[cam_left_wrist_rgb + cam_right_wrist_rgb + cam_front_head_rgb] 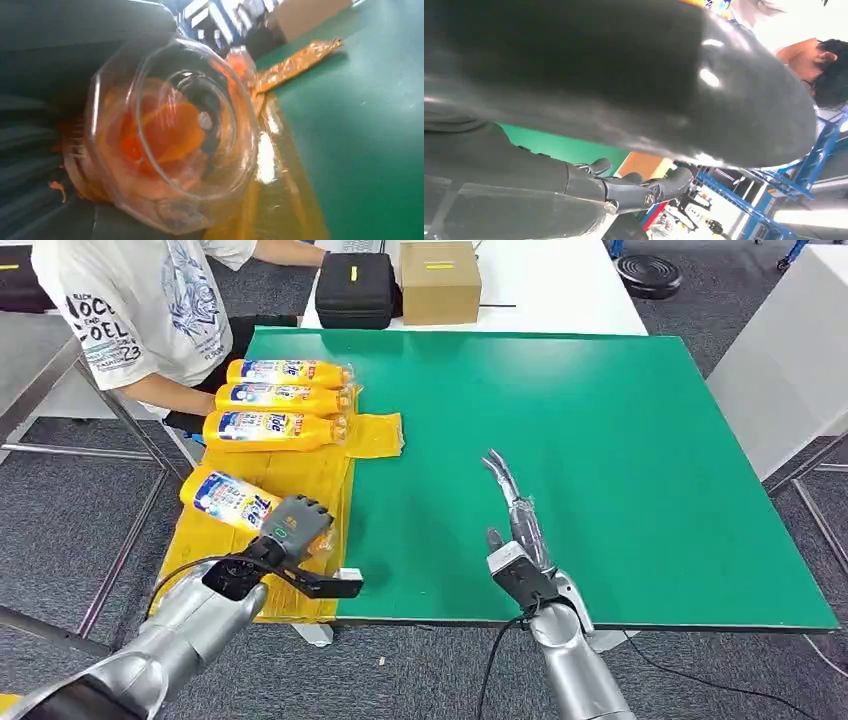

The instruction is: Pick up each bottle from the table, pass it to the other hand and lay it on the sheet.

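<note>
Three yellow bottles (pixel 280 400) lie side by side on the yellow sheet (pixel 300 475) at the green table's left edge. A fourth yellow bottle (pixel 228 499) lies on the sheet's near part, and my left hand (pixel 296 523) grips its cap end. In the left wrist view the bottle's clear cap end (pixel 170 135) sits right in front of the camera, orange liquid inside. My right hand (pixel 515 510) hovers over the green table (pixel 600 440) near the front edge, fingers stretched out and holding nothing; its dark fingers (pixel 644 187) are apart.
A person in a white T-shirt (pixel 140 300) stands at the far left, one hand by the three bottles. A black case (pixel 355 288) and a cardboard box (pixel 440 280) stand on the white table behind. Grey carpet surrounds the table.
</note>
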Controlling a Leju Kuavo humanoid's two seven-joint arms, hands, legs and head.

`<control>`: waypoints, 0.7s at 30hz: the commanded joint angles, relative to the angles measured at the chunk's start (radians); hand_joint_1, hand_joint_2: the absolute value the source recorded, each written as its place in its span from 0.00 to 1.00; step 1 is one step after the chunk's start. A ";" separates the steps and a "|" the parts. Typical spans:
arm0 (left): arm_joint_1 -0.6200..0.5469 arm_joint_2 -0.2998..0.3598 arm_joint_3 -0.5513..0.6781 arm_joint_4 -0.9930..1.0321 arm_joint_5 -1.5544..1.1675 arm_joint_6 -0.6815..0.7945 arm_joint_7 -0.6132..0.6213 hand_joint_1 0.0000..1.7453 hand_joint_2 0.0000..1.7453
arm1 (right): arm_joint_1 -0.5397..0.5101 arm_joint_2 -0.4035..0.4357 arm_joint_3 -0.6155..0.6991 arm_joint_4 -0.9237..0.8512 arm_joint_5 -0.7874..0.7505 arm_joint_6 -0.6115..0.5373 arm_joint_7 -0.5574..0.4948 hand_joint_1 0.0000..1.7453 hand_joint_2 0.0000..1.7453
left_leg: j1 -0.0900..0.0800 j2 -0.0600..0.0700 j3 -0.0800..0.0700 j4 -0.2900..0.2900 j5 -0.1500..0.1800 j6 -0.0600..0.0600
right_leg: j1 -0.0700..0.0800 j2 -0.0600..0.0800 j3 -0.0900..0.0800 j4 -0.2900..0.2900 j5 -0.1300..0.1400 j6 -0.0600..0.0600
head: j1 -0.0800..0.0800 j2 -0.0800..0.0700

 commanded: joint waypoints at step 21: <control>-0.027 -0.059 0.109 0.049 0.263 -0.051 -0.007 1.00 1.00 | -0.074 -0.014 -0.001 0.095 -0.009 -0.010 0.005 0.00 0.00 | 0.001 0.002 0.006 -0.001 -0.002 -0.002 | 0.001 0.001 0.006 -0.001 -0.002 -0.002 | 0.000 0.000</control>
